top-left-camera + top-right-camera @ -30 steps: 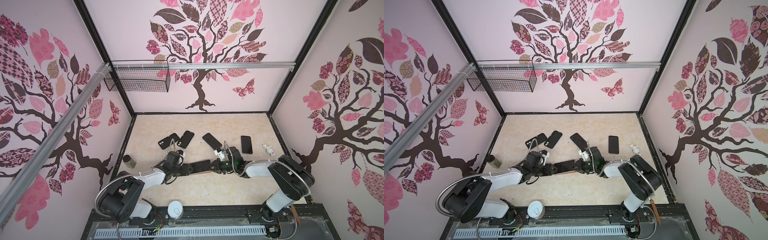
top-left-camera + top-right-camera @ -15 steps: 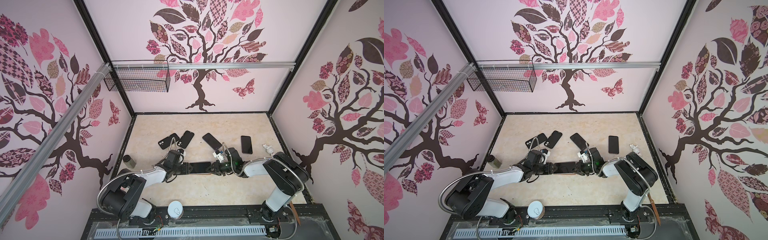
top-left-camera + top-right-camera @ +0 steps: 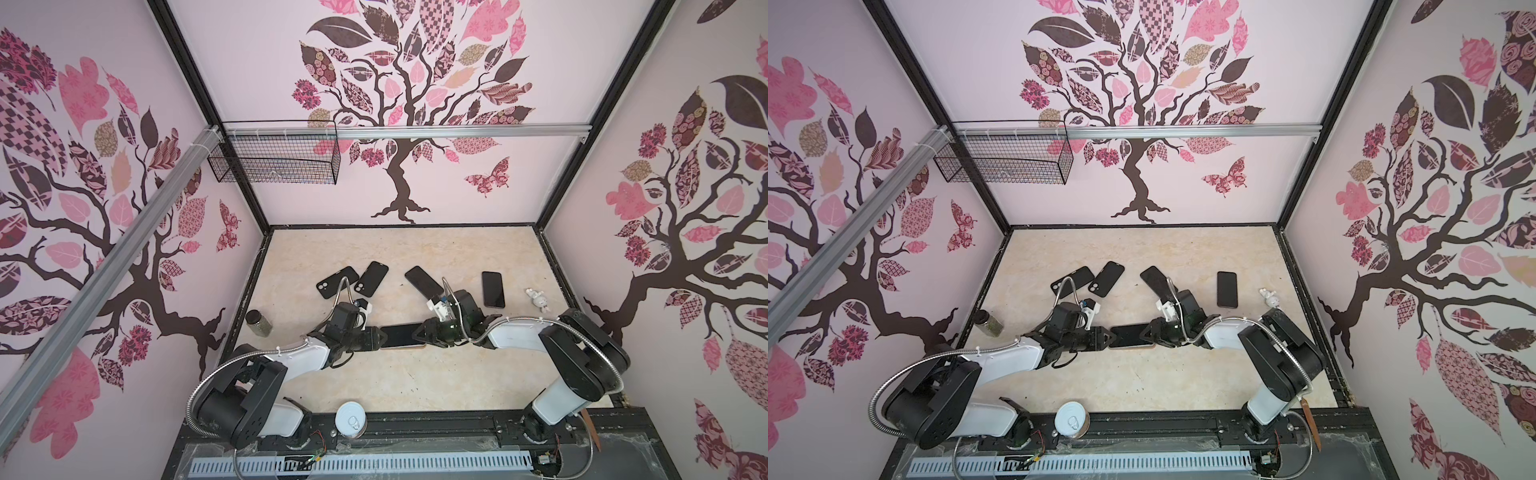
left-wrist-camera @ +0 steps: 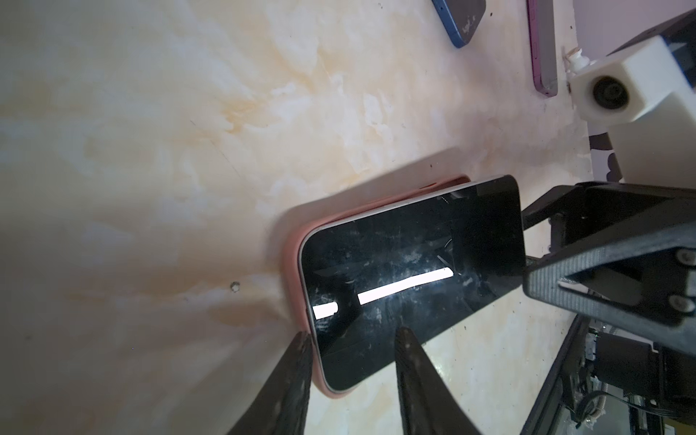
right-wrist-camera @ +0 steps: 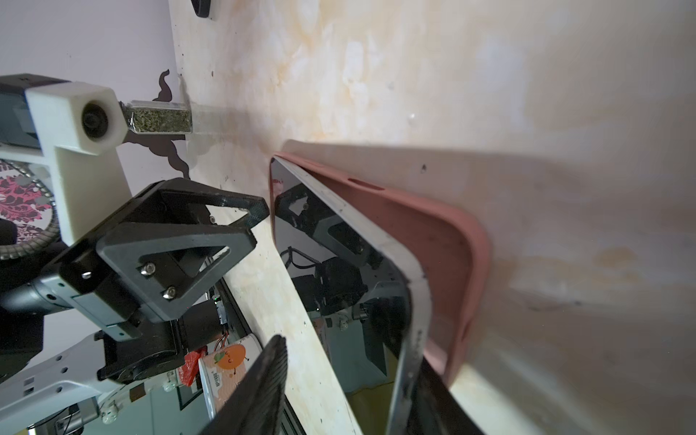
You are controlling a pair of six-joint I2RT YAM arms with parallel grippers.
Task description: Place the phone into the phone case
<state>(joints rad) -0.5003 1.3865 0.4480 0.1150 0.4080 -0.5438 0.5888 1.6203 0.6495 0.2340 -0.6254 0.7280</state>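
Marbled tabletop (image 3: 415,249): smartphone (image 3: 402,335) lay screen-up, long axis left-right, right end raised off pink phone case (image 5: 444,241); left gripper (image 3: 377,337), right gripper (image 3: 417,332) at its ends, jaws parted, grasping nothing.

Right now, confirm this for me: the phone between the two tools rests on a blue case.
Not blue: the case is salmon pink, as the left wrist view shows. The phone does rest on it, between the left tool and the right tool.

3 pale pink walls (image 3: 249,62) printed with brown-and-pink leafy trees enclose a cream marbled bench (image 3: 395,249); a black wire basket (image 3: 272,162) hangs from an aluminium rail (image 3: 457,132) on the back wall.
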